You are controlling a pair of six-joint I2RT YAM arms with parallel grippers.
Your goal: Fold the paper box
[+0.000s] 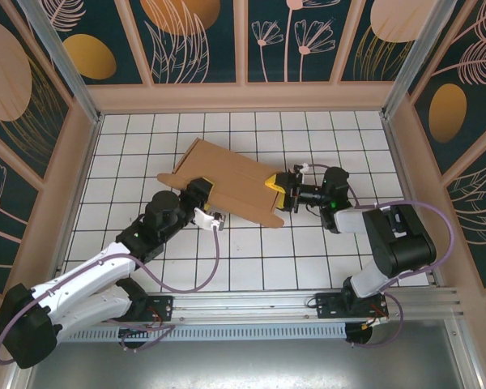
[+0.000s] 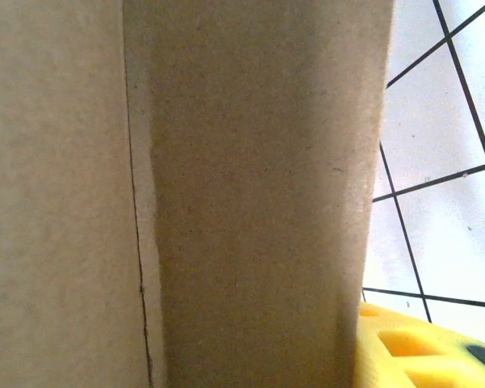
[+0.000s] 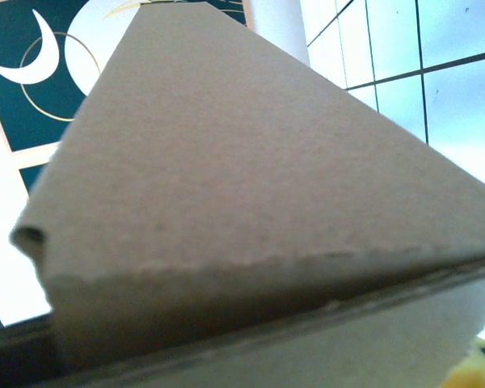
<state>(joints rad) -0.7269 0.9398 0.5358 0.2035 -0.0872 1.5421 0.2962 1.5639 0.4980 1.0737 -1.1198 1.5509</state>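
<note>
Paper box [image 1: 227,182]: is lying near the middle of the white tiled tabletop [image 1: 308,259], between the two arms.
Box orientation: its long axis is running from far-left to near-right, with a short flap [image 1: 168,179] projecting at the left end.
Left gripper [image 1: 209,198]: is reaching in from the near-left and meeting the near-left edge of the box. Whether the jaws are apart or clamped on the cardboard cannot be told.
Left wrist view: brown cardboard is standing close to the lens, with a crease line [image 2: 139,242] running down it. A yellow fingertip [image 2: 412,347] is showing at the lower right, just beside the panel's edge.
Right gripper [image 1: 275,188]: is reaching in from the right, its yellow finger sitting at the right end of the box. The jaw state cannot be told.
Right wrist view: a cardboard panel is tilting up in front of the lens, its near edge rough and slightly curled at the left.
Surroundings: dark wall panels [image 1: 194,40] with leaf patterns are enclosing the tabletop.
</note>
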